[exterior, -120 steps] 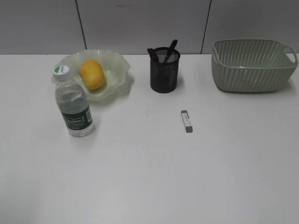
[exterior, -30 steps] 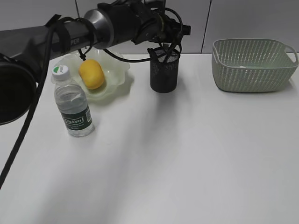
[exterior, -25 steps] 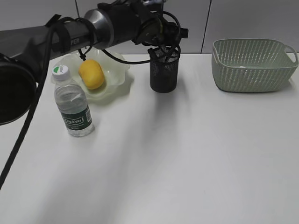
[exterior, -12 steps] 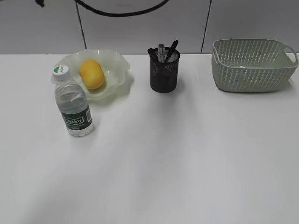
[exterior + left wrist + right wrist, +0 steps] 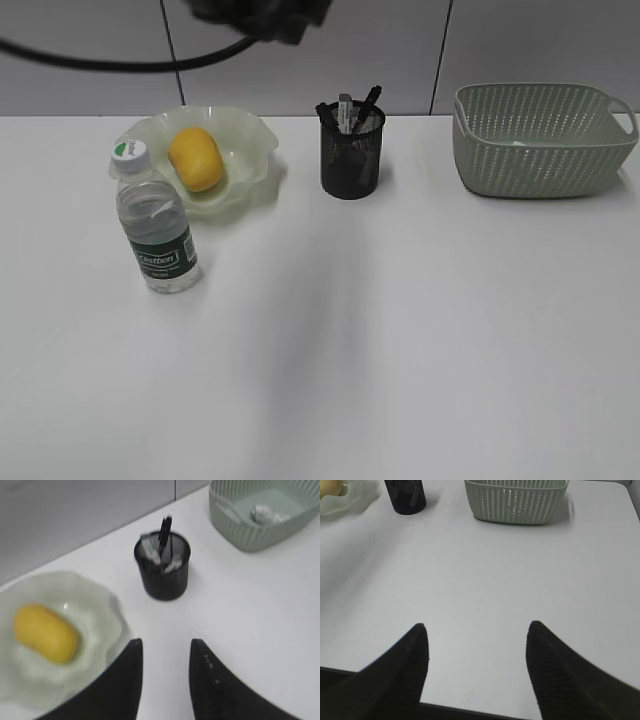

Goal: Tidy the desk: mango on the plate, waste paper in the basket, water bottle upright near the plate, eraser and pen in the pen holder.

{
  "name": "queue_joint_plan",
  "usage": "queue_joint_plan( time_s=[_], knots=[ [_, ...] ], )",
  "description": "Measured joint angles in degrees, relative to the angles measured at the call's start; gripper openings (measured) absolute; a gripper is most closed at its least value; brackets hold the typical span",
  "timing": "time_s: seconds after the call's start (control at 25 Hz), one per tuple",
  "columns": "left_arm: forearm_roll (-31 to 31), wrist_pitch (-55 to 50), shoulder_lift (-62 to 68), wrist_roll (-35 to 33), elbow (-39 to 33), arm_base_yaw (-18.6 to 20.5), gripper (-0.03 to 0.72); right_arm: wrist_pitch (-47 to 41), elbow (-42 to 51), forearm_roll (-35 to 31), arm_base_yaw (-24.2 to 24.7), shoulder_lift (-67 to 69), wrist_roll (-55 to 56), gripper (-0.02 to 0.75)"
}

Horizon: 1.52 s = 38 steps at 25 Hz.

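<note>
The mango (image 5: 196,158) lies in the pale green plate (image 5: 250,135); the water bottle (image 5: 156,223) stands upright in front of it. The black pen holder (image 5: 350,150) holds the pen (image 5: 368,102) and the eraser (image 5: 345,108). The waste paper (image 5: 265,514) lies inside the basket (image 5: 540,140). My left gripper (image 5: 165,642) is open and empty, high above the desk (image 5: 400,340), before the pen holder (image 5: 163,566) and next to the plate (image 5: 95,610) with the mango (image 5: 45,632); its arm shows blurred at the exterior view's top edge. My right gripper (image 5: 476,627) is open and empty over the desk's near edge.
A grey panelled wall (image 5: 300,50) runs behind the desk. The basket (image 5: 516,500) and pen holder (image 5: 406,496) stand far ahead of the right gripper.
The left arm has lifted away from the pen holder and out toward the top left. The eraser, earlier flat on the desk, now stands in the pen holder.
</note>
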<state>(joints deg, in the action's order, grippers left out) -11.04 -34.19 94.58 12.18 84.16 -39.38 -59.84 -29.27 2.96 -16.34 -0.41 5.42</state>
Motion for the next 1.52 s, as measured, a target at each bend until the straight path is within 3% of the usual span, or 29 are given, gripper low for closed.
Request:
queue_joint_plan(
  time_s=[0.2, 0.44, 0.6, 0.88, 1.08, 1.52],
  knots=[
    [-0.44, -2.40, -22.50, -0.14, -24.37, 0.43, 0.236, 0.00, 0.00, 0.00, 0.00, 0.00, 0.00, 0.488],
    [-0.44, -16.13, -53.62, -0.14, -39.58, 0.43, 0.236, 0.00, 0.00, 0.00, 0.00, 0.00, 0.00, 0.488],
    [-1.35, -24.68, -72.11, -0.14, -43.03, 0.43, 0.236, 0.00, 0.00, -0.05, 0.00, 0.00, 0.00, 0.488],
    [-0.97, -26.79, -92.74, -0.14, -48.38, 0.43, 0.236, 0.00, 0.00, -0.05, 0.00, 0.00, 0.00, 0.487],
    [0.31, -27.14, -94.95, -0.14, -53.00, 0.43, 0.233, 0.00, 0.00, -0.05, 0.00, 0.00, 0.00, 0.488],
    [0.39, -26.68, -94.95, -0.14, -53.32, 1.00, 0.229, 0.00, 0.00, -0.05, 0.36, 0.00, 0.00, 0.488]
  ],
)
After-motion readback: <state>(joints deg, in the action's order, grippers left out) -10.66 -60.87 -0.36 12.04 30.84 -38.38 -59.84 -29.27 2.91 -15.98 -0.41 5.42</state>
